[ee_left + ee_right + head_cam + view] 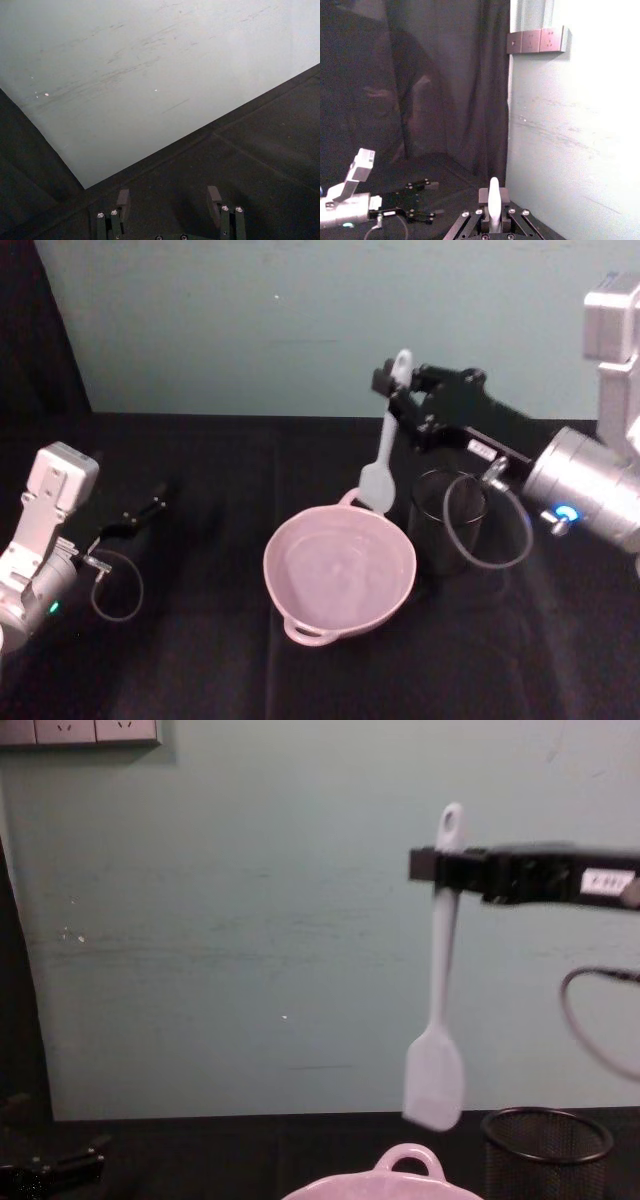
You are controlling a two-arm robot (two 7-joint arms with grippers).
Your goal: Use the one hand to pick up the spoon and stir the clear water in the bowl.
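The right gripper (398, 390) is raised above the table (200, 640), just behind the bowl (339, 570), and its jaws are clamped on the upper part of the spoon (384, 455) handle. The spoon hangs almost upright, with the hole end on top and the scoop end pointing down. In the chest view the scoop (434, 1082) is in the air, a little above the bowl's loop handle (408, 1158) and not touching it. In the head view the scoop is seen over the far rim of the bowl, so the spoon is no longer in the water. The bowl stands on the black table, near the middle, and clear water is inside it. A black mesh cup (446, 522) stands just beside the bowl, on its right, under the right arm. The left gripper (140, 515) rests low over the table at the left side, well apart from the bowl, with its jaws apart and nothing between them (169, 206)
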